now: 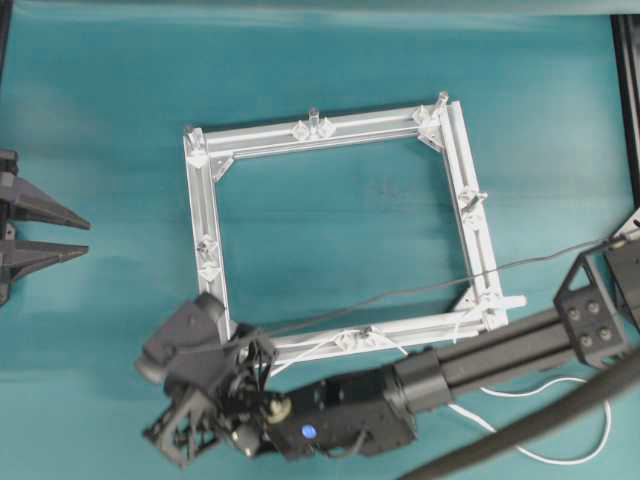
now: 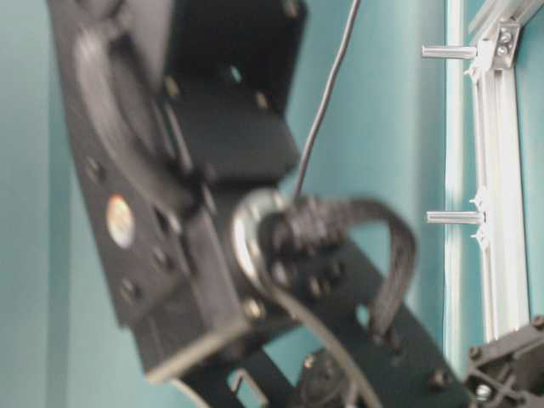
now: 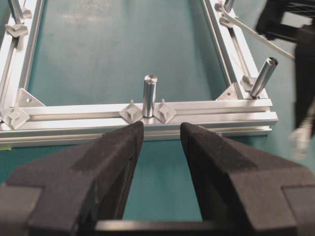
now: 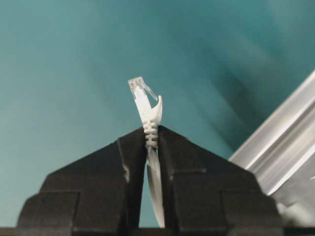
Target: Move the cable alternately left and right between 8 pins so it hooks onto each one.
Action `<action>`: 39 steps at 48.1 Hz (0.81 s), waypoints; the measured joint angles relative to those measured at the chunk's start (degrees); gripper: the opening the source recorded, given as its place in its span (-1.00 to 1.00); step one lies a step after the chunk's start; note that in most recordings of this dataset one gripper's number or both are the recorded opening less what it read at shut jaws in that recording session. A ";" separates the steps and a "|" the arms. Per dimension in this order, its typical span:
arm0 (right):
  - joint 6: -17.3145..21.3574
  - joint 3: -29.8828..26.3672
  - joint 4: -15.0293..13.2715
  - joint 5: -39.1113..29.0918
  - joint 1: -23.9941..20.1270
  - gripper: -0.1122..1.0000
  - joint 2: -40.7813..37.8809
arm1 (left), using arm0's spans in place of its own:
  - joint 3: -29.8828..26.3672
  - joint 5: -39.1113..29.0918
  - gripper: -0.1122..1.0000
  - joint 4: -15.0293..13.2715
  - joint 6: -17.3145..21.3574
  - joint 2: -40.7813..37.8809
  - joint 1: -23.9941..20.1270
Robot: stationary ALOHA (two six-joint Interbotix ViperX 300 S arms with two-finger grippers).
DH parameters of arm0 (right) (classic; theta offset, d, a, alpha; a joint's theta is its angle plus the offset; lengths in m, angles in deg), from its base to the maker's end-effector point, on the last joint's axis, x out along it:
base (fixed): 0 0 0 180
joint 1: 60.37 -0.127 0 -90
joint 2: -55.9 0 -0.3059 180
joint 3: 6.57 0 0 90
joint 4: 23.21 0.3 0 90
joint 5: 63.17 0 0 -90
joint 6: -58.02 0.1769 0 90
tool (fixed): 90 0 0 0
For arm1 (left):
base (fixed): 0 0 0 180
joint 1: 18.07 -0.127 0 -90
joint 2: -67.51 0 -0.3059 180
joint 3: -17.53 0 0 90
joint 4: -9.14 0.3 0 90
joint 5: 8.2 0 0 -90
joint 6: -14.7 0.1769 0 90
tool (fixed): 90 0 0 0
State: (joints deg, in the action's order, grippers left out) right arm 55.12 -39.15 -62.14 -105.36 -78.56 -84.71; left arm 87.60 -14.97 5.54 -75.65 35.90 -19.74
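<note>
Seen from overhead, the teal table (image 1: 110, 120) carries the square frame (image 1: 200, 200) with open room all round; the cable (image 1: 560, 420) runs from the right to the frame's near rail and lies round the pins (image 1: 368, 331) there, so I judge the weaving barely begun. In the left wrist view the left gripper (image 3: 161, 140) stands wide and empty before a rail pin. In the right wrist view the right gripper (image 4: 151, 142) pinches the cable just behind its plug (image 4: 140, 91), beside the rail; next it must carry the cable across toward another pin, clear of the rail.
</note>
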 measured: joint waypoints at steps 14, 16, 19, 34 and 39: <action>3.78 -0.53 -0.62 -9.05 2.99 -0.63 0.00 | -0.09 0.09 0.09 0.00 0.00 0.00 0.09; 4.13 -0.53 -0.79 -10.55 2.90 -0.63 0.00 | -0.09 0.00 0.09 0.09 0.00 0.00 0.09; 4.39 -0.62 -0.88 -12.48 2.72 -0.63 0.00 | -0.09 0.09 0.09 0.09 -0.09 0.00 0.18; 7.03 3.60 -1.05 -19.51 2.81 -0.63 2.81 | -0.44 0.00 0.09 0.09 -0.09 0.00 0.62; 10.81 7.73 -1.41 -19.42 3.43 -0.63 5.71 | -0.53 0.00 0.09 0.00 -0.09 0.00 0.79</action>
State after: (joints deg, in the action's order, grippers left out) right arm 65.93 -31.42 -63.55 -124.78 -75.13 -78.99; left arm 87.07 -14.97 5.54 -75.74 35.90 -18.95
